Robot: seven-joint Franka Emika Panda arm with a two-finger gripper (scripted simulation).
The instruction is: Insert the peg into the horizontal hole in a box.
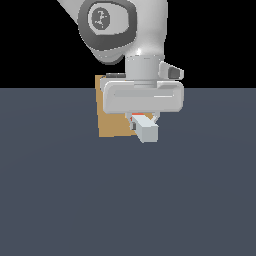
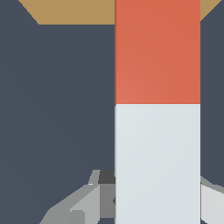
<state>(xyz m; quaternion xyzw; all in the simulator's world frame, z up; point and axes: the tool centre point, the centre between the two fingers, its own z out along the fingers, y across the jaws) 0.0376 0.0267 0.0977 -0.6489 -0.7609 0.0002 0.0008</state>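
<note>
The peg [image 1: 145, 128] is a smooth square bar, orange-red with a flat white end, held off the dark slate floor [image 1: 60, 200]. The pale grey gripper [image 1: 143, 119] is closed on it near the white end. Straight behind stands the box [image 1: 111, 122], a matte tan block, mostly hidden by the wrist, so its hole can't be seen. The floor around lies bare.

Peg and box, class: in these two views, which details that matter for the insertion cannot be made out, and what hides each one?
- The hole: unseen in both views; the tool and arm cover the box face.
- The peg tip: cut off by the wrist view's edge; hidden behind the tool outside.
- Tool fingers: partly behind the peg.
</note>
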